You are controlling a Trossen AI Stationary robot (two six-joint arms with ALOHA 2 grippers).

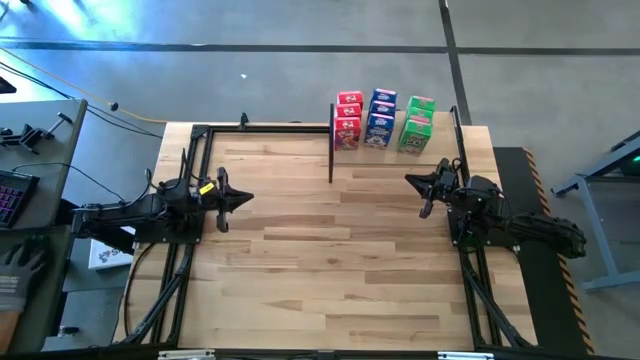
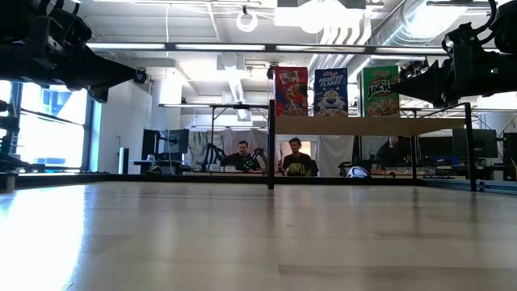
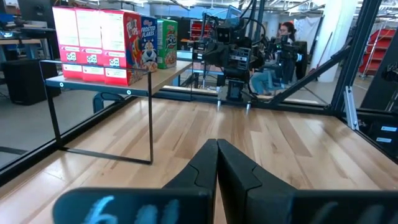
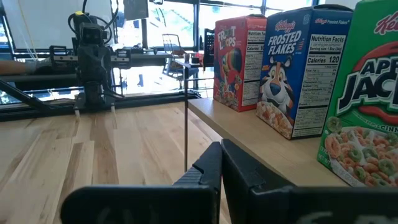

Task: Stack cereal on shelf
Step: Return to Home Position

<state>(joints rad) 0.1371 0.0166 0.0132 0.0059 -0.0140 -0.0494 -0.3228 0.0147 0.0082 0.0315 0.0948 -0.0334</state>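
On the shelf [image 2: 355, 126], at the far edge of the bench [image 1: 330, 270]: three rows side by side, all upright. In order: red Froot Loops boxes [image 1: 348, 118], blue Frosted Flakes boxes [image 1: 380, 118], green Apple Jacks boxes [image 1: 416, 124]. Printed fronts face across the bench. Near the shelf's green end, the right hand [image 1: 410, 181] hovers, fingers pressed together, empty. Well apart at the bench's left side hangs the left hand [image 1: 248, 199], likewise closed and empty.

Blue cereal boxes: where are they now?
In the high view the blue cereal boxes stand on the shelf at the far edge of the table, right of centre, between the red boxes and the green boxes.
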